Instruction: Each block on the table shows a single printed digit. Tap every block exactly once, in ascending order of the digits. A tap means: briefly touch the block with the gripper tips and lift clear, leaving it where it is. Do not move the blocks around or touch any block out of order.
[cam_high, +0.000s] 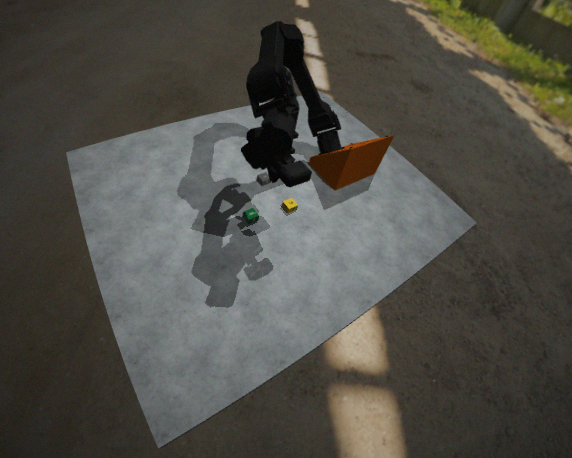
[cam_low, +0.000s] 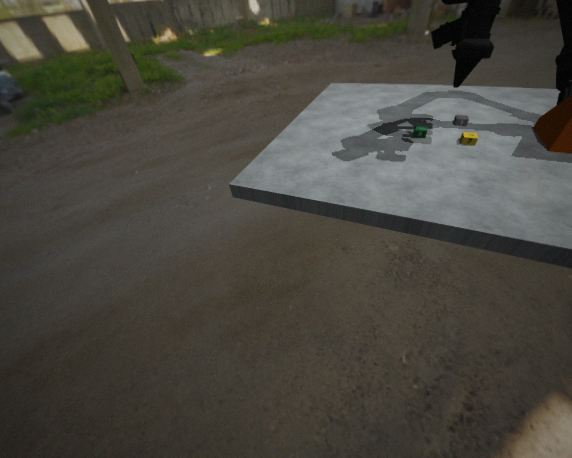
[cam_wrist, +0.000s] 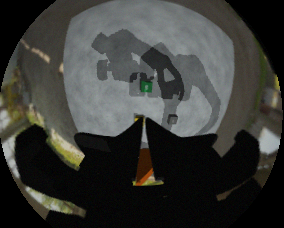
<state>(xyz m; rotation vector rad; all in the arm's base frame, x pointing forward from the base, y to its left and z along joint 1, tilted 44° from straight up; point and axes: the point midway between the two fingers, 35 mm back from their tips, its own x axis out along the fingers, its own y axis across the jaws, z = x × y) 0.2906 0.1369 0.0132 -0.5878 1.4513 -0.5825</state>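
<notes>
A green block (cam_high: 250, 216) (cam_low: 420, 132) (cam_wrist: 146, 86) lies on the grey table top in the arm's shadow; its digit is too blurred to read surely. A yellow block (cam_high: 289, 205) (cam_low: 469, 139) (cam_wrist: 137, 118) shows what looks like a 7 in the exterior view; a fingertip partly hides it in the wrist view. A grey block (cam_high: 263, 179) (cam_low: 461, 120) (cam_wrist: 172, 119) lies nearer the arm, its digit unreadable. My gripper (cam_low: 455, 85) (cam_wrist: 143, 119) is shut and empty, in the air well above the blocks and touching none. In the top view its tips are hard to make out.
An orange angled panel (cam_high: 357, 162) (cam_low: 556, 131) (cam_wrist: 144, 162) stands by the arm's base, beyond the yellow block. The table top (cam_high: 175, 350) (cam_low: 350, 185) ends in straight edges, with bare ground around it. Dark arm shadows lie across the blocks' area.
</notes>
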